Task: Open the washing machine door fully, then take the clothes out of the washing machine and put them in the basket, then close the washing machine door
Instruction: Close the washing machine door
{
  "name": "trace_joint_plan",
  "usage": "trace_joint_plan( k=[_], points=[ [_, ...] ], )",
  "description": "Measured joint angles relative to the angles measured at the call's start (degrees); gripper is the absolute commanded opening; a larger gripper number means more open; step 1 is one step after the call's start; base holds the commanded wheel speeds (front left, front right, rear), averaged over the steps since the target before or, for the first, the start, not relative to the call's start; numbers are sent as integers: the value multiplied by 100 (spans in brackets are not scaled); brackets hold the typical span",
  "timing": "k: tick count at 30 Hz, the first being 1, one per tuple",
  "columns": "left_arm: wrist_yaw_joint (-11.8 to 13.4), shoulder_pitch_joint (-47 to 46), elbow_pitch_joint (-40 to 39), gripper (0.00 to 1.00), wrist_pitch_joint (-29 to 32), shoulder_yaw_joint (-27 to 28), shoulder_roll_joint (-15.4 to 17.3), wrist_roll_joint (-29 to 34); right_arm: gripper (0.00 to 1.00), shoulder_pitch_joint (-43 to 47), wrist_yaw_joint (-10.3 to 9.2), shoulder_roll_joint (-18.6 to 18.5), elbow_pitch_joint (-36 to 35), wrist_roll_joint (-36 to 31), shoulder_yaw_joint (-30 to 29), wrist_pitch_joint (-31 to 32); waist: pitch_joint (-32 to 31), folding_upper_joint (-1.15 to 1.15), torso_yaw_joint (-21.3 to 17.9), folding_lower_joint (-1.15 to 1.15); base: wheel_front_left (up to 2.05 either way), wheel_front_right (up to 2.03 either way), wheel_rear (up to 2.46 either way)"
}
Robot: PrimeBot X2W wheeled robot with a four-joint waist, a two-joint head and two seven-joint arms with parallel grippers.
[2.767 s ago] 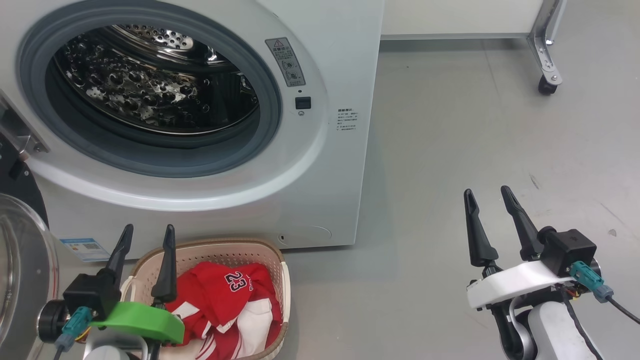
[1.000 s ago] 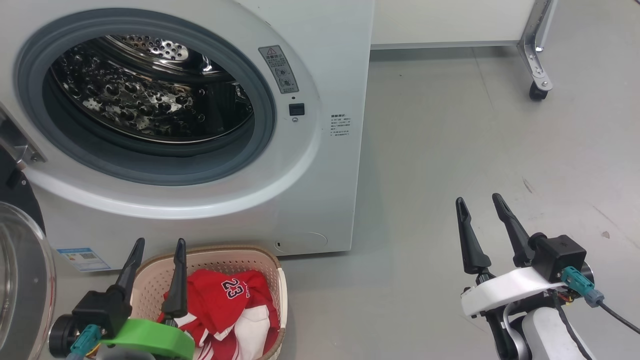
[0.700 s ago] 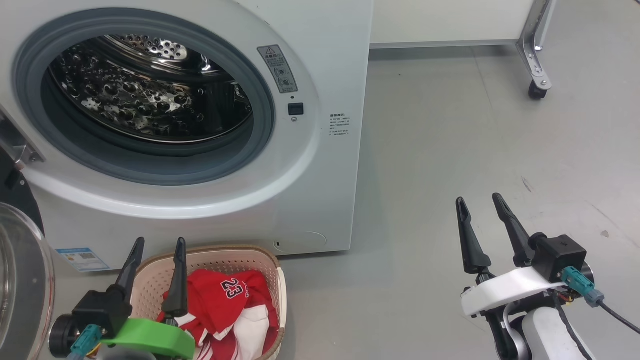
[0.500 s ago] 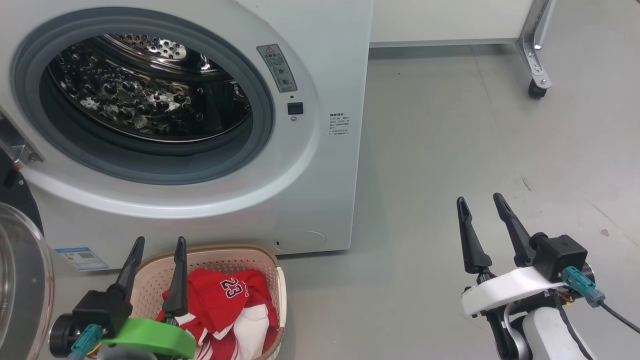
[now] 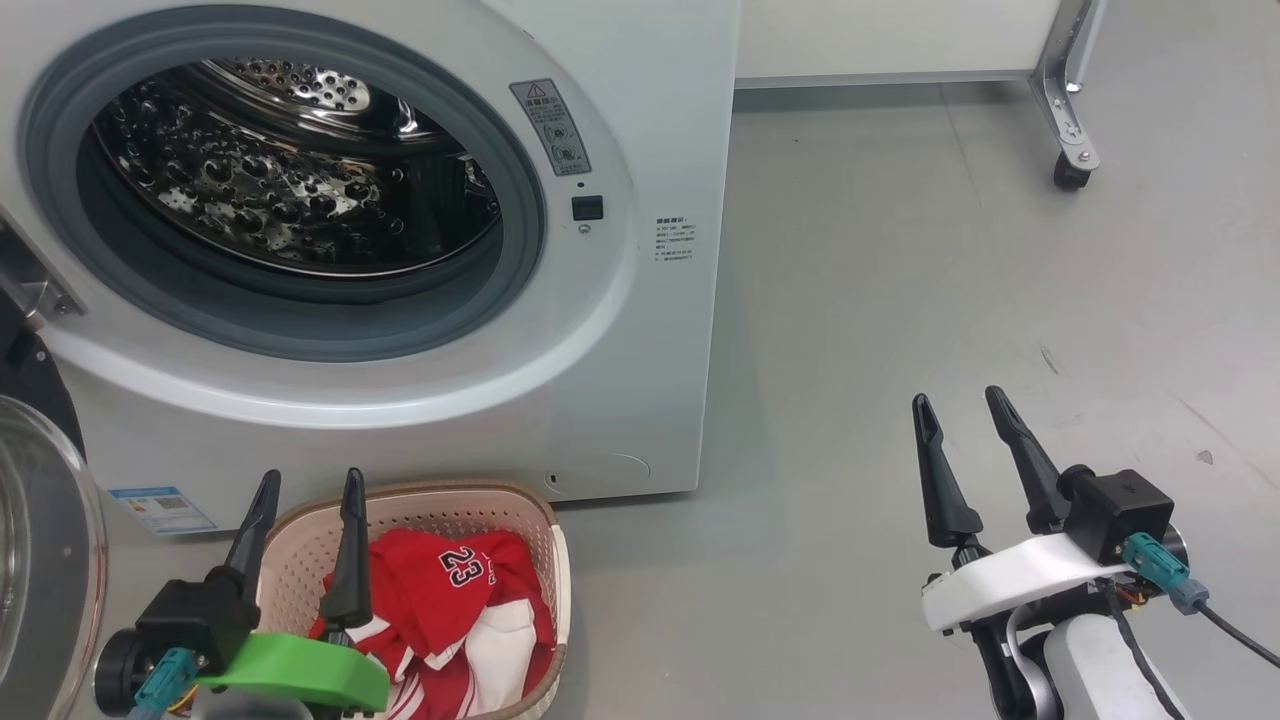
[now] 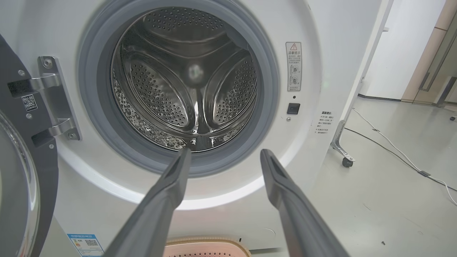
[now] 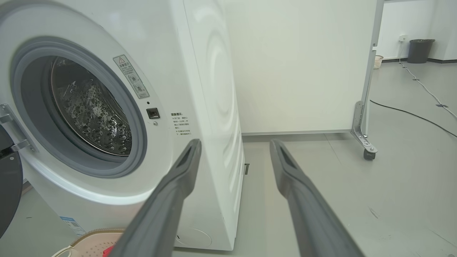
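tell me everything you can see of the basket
The basket is a cream plastic tub with perforated walls and a brown woven-look rim. It stands upright on the grey floor before the washing machine, below its open mouth. A red and white jersey lies heaped inside. The open left pincer hangs near its left end.

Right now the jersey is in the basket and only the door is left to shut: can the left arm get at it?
Probably yes. The washing machine door stands open just left of the left gripper, nothing lies between them, and the gripper is open and empty.
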Motion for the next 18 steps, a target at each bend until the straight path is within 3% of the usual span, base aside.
trace_joint_plan(
  k=[18],
  points=[
    [27,1,-32,100,0,-45,0,-1,100,0,0,-1,8,0,18,0,35,0,-8,0,-107,107,0]
  ],
)
